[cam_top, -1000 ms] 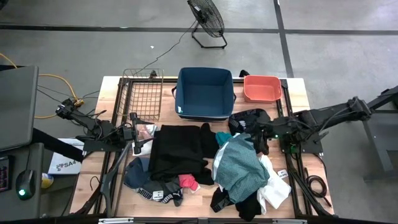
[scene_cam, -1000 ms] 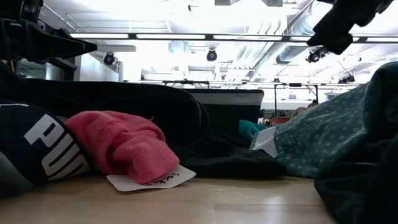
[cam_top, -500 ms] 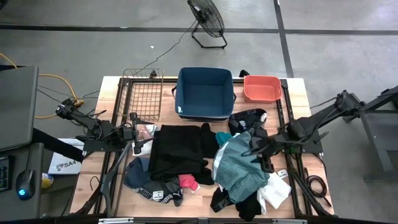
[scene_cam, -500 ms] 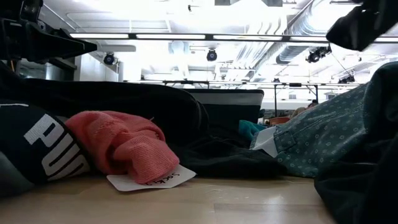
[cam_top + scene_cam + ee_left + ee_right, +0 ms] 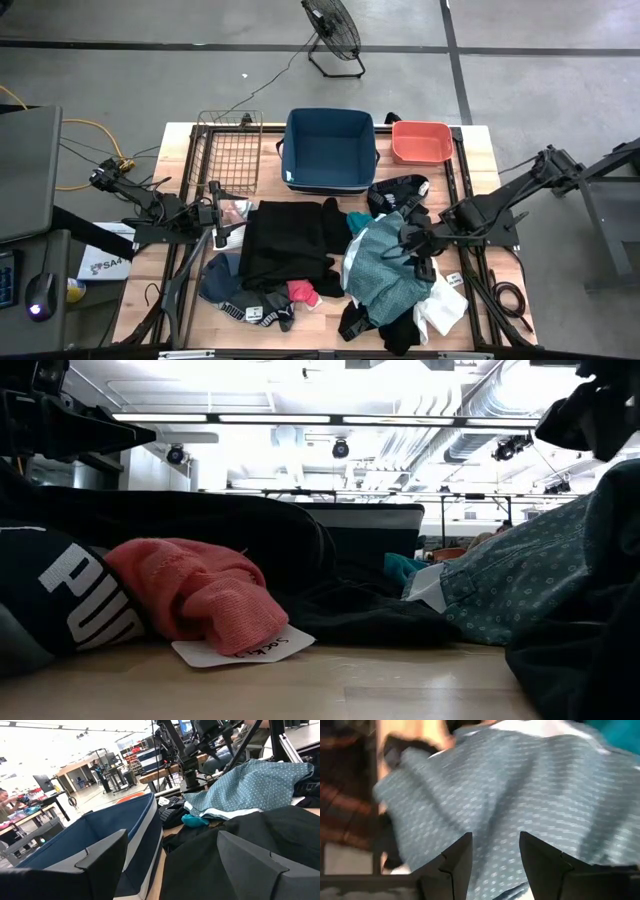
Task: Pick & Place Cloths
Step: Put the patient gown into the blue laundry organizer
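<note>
Two containers sit at your frame's upper centre: blue bin (image 5: 330, 150), coral tub (image 5: 420, 141). Cloths (image 5: 330, 265) crowd the tabletop (image 5: 180, 150) below. Right fingers (image 5: 455, 860) apart, empty, over spotted teal; left fingers (image 5: 100, 857) apart.

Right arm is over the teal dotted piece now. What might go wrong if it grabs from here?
1. The teal dotted cloth lies draped over black and white pieces, so a deep pinch by the open right gripper may lift several at once.
2. The pile sits near the table's front right edge; dragging could pull the white piece off.
3. The left gripper, open, waits beside the large black garment, which lies close to the pile; lifting may tug it.
</note>
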`<control>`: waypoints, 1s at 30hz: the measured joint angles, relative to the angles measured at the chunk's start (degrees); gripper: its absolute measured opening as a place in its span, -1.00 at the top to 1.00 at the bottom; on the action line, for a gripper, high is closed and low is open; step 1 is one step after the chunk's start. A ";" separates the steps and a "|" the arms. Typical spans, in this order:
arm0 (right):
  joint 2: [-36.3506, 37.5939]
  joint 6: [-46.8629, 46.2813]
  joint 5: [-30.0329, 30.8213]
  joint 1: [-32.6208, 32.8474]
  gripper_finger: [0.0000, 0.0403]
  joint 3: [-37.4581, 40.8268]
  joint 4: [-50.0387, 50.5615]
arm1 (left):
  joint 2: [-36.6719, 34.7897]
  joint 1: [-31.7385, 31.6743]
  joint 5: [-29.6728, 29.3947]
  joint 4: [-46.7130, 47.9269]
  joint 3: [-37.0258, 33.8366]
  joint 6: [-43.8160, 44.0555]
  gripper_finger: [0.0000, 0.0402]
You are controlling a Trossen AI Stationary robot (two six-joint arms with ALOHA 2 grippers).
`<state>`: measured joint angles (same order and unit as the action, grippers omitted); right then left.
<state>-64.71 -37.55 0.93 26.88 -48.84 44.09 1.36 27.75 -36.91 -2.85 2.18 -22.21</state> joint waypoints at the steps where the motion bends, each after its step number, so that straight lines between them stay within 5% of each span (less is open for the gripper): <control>1: -0.02 -1.46 0.62 -0.12 0.23 0.00 0.07 | -0.01 0.00 0.00 0.00 0.00 0.01 -0.50; 17: -9.77 -2.41 -1.88 0.63 -0.54 0.00 -0.15 | 0.01 0.00 0.00 0.00 0.01 0.01 -0.50; 30: -20.82 1.92 -0.87 1.28 -0.61 -0.07 -0.23 | 0.01 -0.01 -0.01 0.00 0.01 -0.01 -0.50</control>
<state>-85.53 -35.63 0.06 28.16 -48.90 43.86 1.36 27.75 -36.92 -2.85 2.19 -22.22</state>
